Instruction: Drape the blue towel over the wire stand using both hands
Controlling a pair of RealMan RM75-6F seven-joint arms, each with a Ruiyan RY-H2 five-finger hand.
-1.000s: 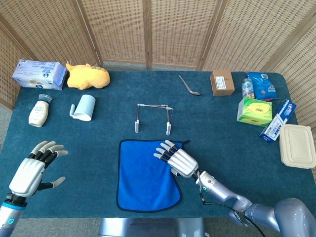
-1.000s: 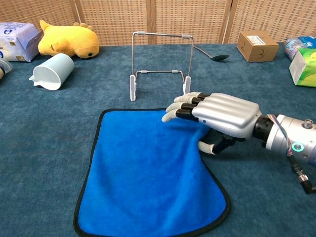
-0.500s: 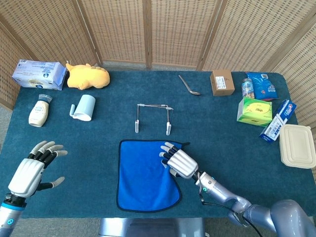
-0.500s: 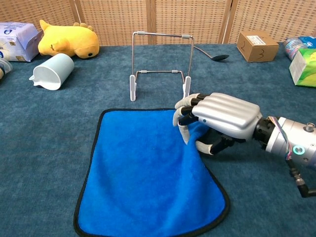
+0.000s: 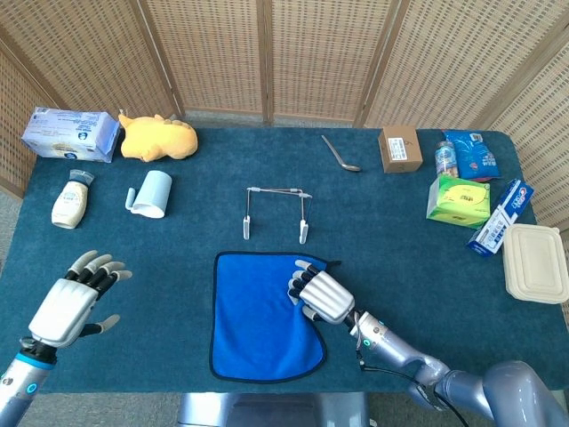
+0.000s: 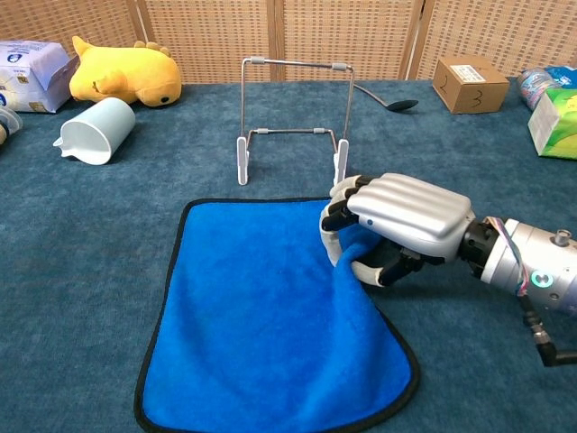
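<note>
The right hand (image 6: 397, 225) has the blue towel (image 6: 261, 316)'s far right corner between its thumb and fingers. The towel's near edge is cut off in the chest view. The left hand (image 5: 69, 305) appears only in the head view.

The right hand (image 6: 389, 225) has a smooth silver-grey shell over its back, moulded into rounded ridges that run toward the fingers (image 6: 335, 219), which are black at the knuckle links and end in pale grey tips. Behind it sits a black wrist collar, then a cylindrical silver forearm section carrying a small glowing teal ring light, thin coloured wires at the joint and a black cable looping beneath. The arm further back is glossy blue-grey metal. The left hand (image 5: 71, 305) shows the same white-silver back plate, dark finger segments and light grey tips, with a dark wrist band and a small teal light below it
</note>
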